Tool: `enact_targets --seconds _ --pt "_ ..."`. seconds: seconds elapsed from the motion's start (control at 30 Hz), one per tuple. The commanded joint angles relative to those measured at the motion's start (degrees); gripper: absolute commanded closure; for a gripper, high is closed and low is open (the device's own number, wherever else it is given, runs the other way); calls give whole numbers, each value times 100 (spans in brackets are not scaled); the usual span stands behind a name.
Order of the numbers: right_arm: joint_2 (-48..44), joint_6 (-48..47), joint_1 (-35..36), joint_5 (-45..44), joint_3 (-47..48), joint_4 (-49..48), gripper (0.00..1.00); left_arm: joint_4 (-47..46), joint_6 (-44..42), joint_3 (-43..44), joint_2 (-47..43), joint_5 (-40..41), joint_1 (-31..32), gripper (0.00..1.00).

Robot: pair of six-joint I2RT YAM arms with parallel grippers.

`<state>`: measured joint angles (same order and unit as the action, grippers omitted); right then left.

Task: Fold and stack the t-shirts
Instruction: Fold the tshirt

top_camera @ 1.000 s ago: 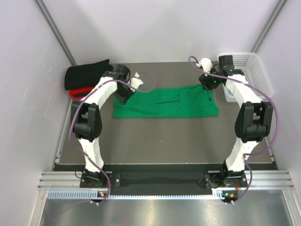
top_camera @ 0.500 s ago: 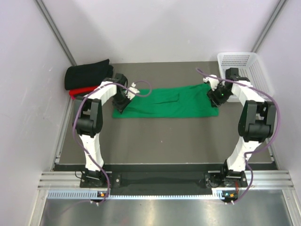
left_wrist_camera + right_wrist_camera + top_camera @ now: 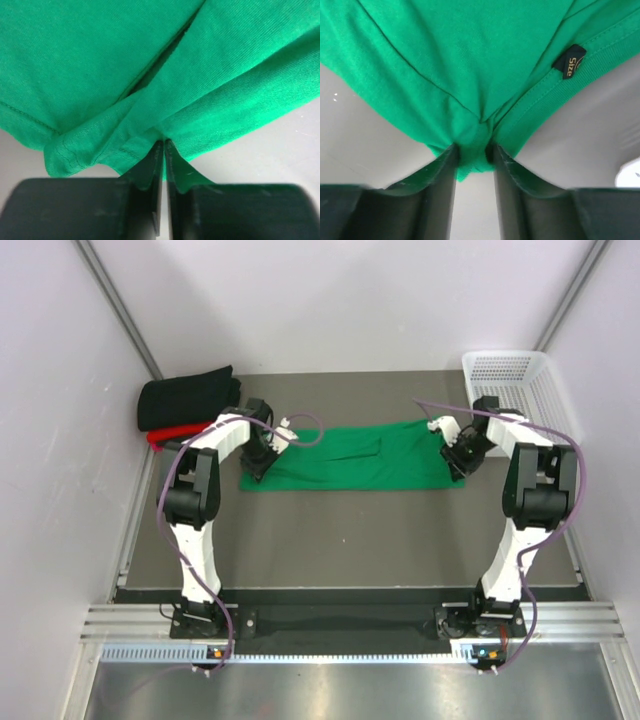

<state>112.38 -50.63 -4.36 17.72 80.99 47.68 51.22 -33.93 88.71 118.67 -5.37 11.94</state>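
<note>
Across the middle of the top view lies the green t-shirt point(image 3: 350, 458), folded long. The left gripper point(image 3: 163, 150) pinches its left end and the right gripper point(image 3: 472, 155) pinches its right end. Next, I think, they must lift together and fold it in half.

White plastic mesh basket point(image 3: 520, 365) sitting at far-right corner of dark grey tabletop point(image 3: 340, 530), nr right wall point(image 3: 610, 390). Alu rail point(image 3: 120, 625) running along near edge. Pale walls enclosing the table on 3 sides.
</note>
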Motion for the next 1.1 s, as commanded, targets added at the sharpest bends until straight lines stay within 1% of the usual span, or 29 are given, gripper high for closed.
enact_targets --seconds 0.0,0.03,0.07,0.13,0.23,0.37,0.53,0.6,0.7,0.73,0.8,0.83,0.87,0.9,0.93,0.97,1.07 --pt "135 -78 -56 -49 127 154 68 -165 71 -117 165 -35 -34 95" --pt "144 -78 -56 -66 145 145 71 -165 80 -125 182 -17 -34 100" --pt "144 -96 -56 -127 145 119 79 -148 62 -152 217 9 -52 100" --pt "135 -131 -47 -215 136 119 84 -86 19 -187 235 9 -69 100" --pt "74 -122 -91 -409 66 -4 86 -34 -60 -371 104 27 -157 100" --pt "30 -131 -135 -523 22 -48 85 186 -149 -748 -352 9 -219 100" --pt "12 -17 -135 -497 -22 -136 80 441 -87 -925 -731 -122 -219 100" --pt "21 9 -135 -506 -22 -171 76 546 -35 -829 -837 -175 -219 100" --pt "-5 36 -135 -480 -4 -171 71 617 27 -399 -916 -237 -219 100" --pt "-66 45 -135 -480 13 -171 66 582 10 -128 -951 -211 -219 100" --pt "-180 45 -135 -471 39 -171 61 547 -60 180 -951 -141 -219 100" --pt "-268 53 -135 -453 48 -180 59 503 -113 313 -977 -62 -219 90" --pt "-373 53 -127 -410 57 -232 57 425 -148 488 -1012 0 -219 83" --pt "-601 62 -135 -366 57 -268 55 285 -297 516 -1065 35 -219 76" --pt "-716 71 -127 -313 66 -303 54 231 -437 525 -1205 1 -219 73" --pt "-822 123 -126 -226 83 -347 52 178 -552 455 -1267 -34 -210 65" --pt "-1068 237 -92 -41 206 -330 50 326 -921 271 -1338 -140 -158 62"
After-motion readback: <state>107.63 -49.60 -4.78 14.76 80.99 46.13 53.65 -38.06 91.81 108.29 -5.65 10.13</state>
